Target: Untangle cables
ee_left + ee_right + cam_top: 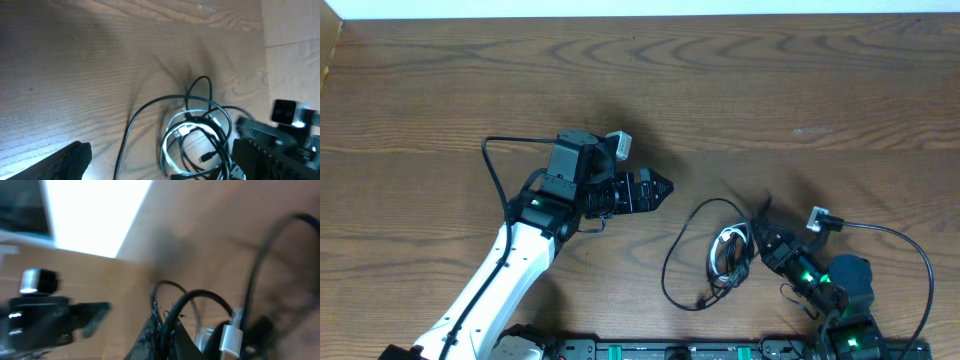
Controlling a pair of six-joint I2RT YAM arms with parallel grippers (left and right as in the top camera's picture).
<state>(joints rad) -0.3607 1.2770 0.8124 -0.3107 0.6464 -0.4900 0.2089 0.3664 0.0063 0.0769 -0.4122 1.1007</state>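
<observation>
A black cable [200, 294] arches right in front of the right wrist lens, with a white plug [231, 340] just beside it at the lower right of the frame. At the bottom centre of that view, the right jaws look pressed together on the black cable where its arch begins.

From overhead, the cables lie at the lower centre-right of the desk [770, 80]. The black cable sweeps out to the left in one open loop. The white cable [725, 245] is coiled small inside the tangle, touching the black strands, and the right jaws sit at the tangle's right edge. The left jaws are near the loop's upper left, not touching it. They seem to stand apart: in the left wrist view one finger [70, 160] sits far out in the lower left corner.
</observation>
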